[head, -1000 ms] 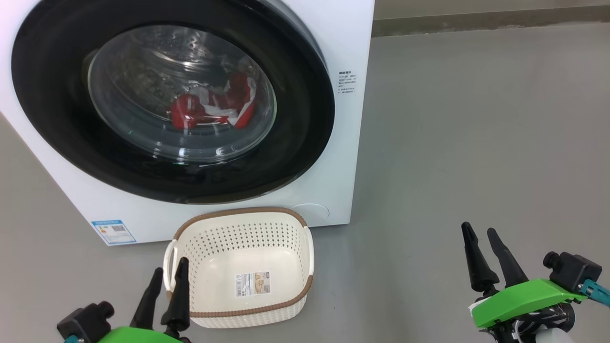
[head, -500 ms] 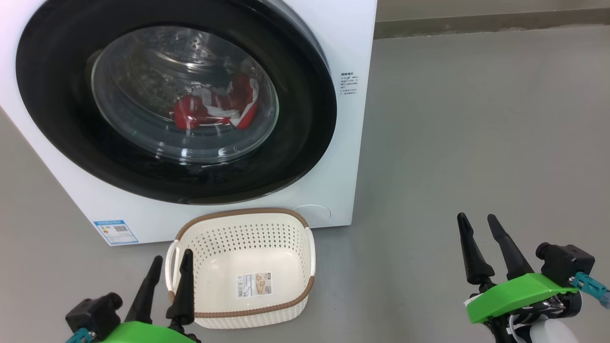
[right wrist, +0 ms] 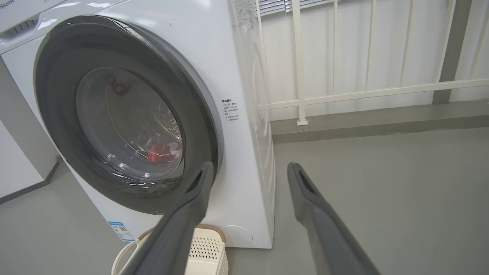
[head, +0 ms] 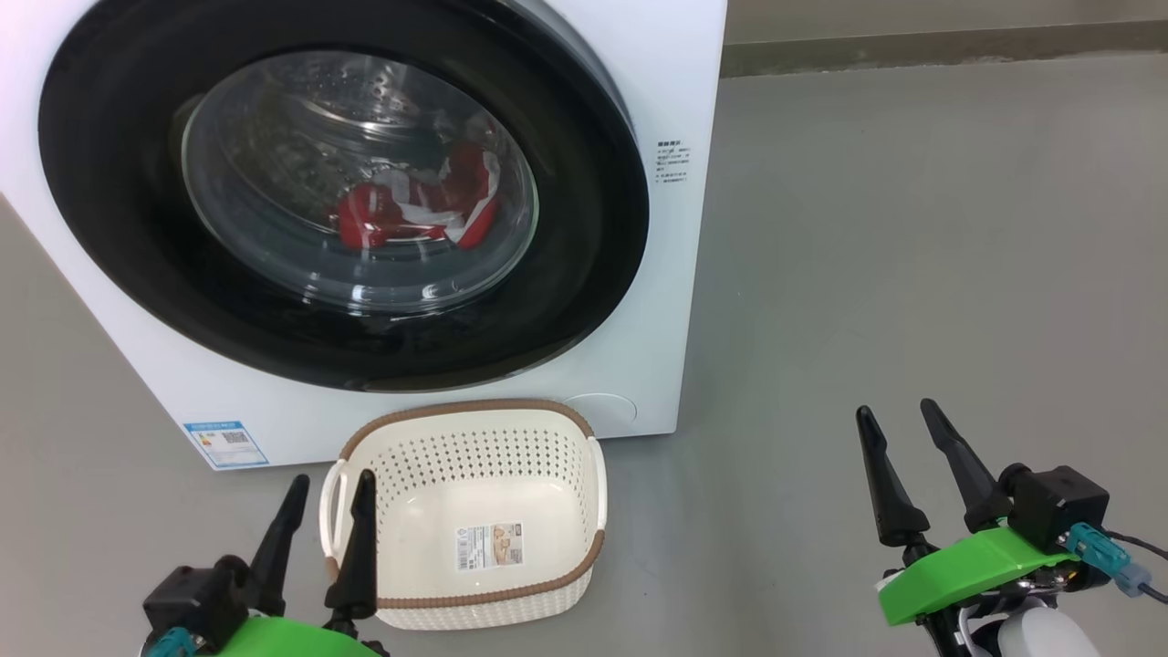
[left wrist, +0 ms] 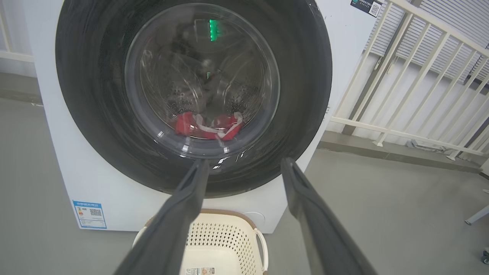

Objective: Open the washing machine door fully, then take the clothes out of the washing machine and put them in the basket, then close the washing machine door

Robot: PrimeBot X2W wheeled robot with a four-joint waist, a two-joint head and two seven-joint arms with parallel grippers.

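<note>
Lower left of your head view: left gripper (head: 331, 480), fingers spread, nothing held, tips overlapping the left edge of the basket (head: 465, 405). Lower right: right gripper (head: 894, 411), also spread and empty, over the floor (head: 912, 274). In the basket: a barcode sticker (head: 488, 546) on its bottom. Behind it, upper left: washing machine (head: 657, 301), washing machine door (head: 584, 228) shut, clothes (head: 401, 214) inside behind the glass. Versus a second ago: both grippers sit higher in frame, the camera has shifted slightly, and the door is unchanged.

Grey floor (head: 912, 228) runs back to a white railing (right wrist: 366, 93) standing before a pale wall (right wrist: 386, 46).
</note>
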